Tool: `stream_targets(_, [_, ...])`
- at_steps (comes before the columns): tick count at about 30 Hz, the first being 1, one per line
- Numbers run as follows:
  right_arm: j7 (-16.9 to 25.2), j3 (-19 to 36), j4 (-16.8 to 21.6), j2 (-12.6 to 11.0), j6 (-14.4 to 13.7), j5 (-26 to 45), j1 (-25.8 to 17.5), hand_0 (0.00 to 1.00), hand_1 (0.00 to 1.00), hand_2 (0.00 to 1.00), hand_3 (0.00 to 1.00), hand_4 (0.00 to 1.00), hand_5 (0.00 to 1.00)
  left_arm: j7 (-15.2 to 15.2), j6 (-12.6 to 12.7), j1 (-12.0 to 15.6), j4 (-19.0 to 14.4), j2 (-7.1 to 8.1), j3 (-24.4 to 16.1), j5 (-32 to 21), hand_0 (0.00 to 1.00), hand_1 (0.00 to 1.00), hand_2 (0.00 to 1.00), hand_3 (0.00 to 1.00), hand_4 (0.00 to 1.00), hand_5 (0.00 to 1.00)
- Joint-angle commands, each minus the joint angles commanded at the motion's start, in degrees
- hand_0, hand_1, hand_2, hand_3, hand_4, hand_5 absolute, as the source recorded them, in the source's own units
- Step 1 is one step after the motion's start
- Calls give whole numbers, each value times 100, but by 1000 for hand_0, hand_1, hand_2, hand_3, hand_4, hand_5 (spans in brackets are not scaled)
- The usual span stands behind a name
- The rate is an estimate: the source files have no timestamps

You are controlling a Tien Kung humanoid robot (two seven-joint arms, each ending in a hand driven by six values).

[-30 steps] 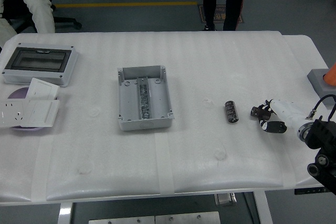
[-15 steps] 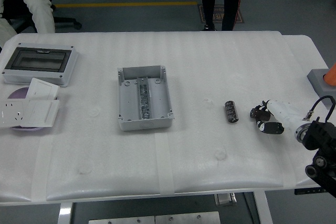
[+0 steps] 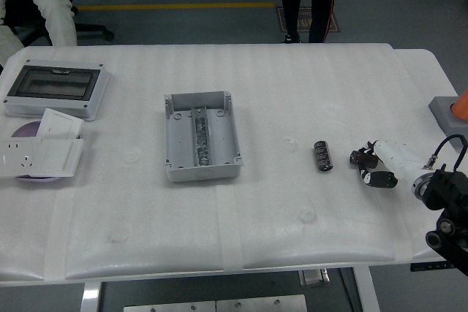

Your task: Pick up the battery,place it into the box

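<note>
A small dark cylindrical battery (image 3: 322, 156) lies on the white table (image 3: 292, 85), right of centre. An open grey box (image 3: 200, 136) with a metal rail inside sits left of it, near the middle. My right hand (image 3: 369, 166) comes in from the right edge and rests low over the table, a short way right of the battery and apart from it. Its fingers are relaxed and hold nothing. My left arm is out of view.
A grey enclosure with a dark window (image 3: 55, 89) sits at the far left, with white socket plates (image 3: 40, 147) in front of it. A grey block with an orange object (image 3: 452, 111) is at the right edge. One person sits at top left, another stands at top centre.
My right hand has shifted slightly, staying just right of the battery. The battery and box have not moved.
</note>
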Motion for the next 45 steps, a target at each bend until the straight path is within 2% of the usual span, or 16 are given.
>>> stream_targets(3, [1,1,29,1,-8,0,1,828,631,690,731,467,288,4,7,1,0,6,-26,17,368,603,559,539,540,2])
stream_targets(4, [4,1,41,0,-14,4,3,814,614,648,722,426,268,1,10,0,1,8,-28,18,367,600,571,537,518,2])
stream_targets(9, [33,23,83,1,-64,36,7,814,614,648,722,426,268,-30,23,-4,5,5,10,-33,367,600,571,537,518,2])
stream_targets(10, [39,26,80,4,-79,33,7,767,555,574,684,205,70,-38,25,-5,5,4,21,-46,366,599,578,538,506,2])
stream_targets(15, [63,-3,41,28,-155,24,19,767,555,574,684,205,70,-44,35,-5,5,-1,17,-50,366,599,578,538,506,2])
stream_targets(16, [72,-14,37,35,-175,25,29,741,531,544,634,130,15,-38,35,-3,4,-1,4,-37,366,599,580,539,503,2])
stream_targets(19, [92,-30,58,59,-228,22,79,741,531,544,634,130,15,-26,36,2,2,0,-23,-11,366,599,580,539,503,2])
stream_targets(21, [89,-27,118,81,-253,6,128,741,531,544,634,130,15,-19,37,5,1,-1,-38,1,366,599,580,539,503,2])
stream_targets(22, [85,-24,190,100,-272,2,170,720,513,525,590,85,2,-15,38,8,1,-4,-46,7,365,600,580,540,504,2])
stream_targets(25, [74,-29,475,183,-328,19,340,720,513,525,590,85,2,-2,39,17,-1,-16,-74,31,365,600,580,540,504,2])
stream_targets(27, [59,-49,683,283,-362,28,490,720,513,525,590,85,2,8,39,24,-3,-28,-89,37,365,600,580,540,504,2])
stream_targets(28, [55,-71,799,370,-384,34,594,711,504,513,580,30,2,17,37,28,-4,-36,-102,50,366,600,584,540,503,2])
stream_targets(31, [70,-170,1109,665,-461,97,896,711,504,513,580,30,2,44,32,37,-6,-51,-149,91,366,600,584,540,503,2])
stream_targets(35, [168,-402,1289,1077,-654,210,1212,709,501,511,578,47,2,89,22,50,-10,-49,-228,164,366,600,588,539,503,2])
stream_targets(40, [328,-743,1101,1623,-868,443,1430,709,500,511,582,58,2,160,8,91,-19,-43,-340,265,366,601,591,540,500,2])
stream_targets(45, [448,-1098,811,1954,-1003,690,1595,709,500,511,582,58,2,209,-4,130,-27,-58,-406,321,366,601,591,540,500,2])
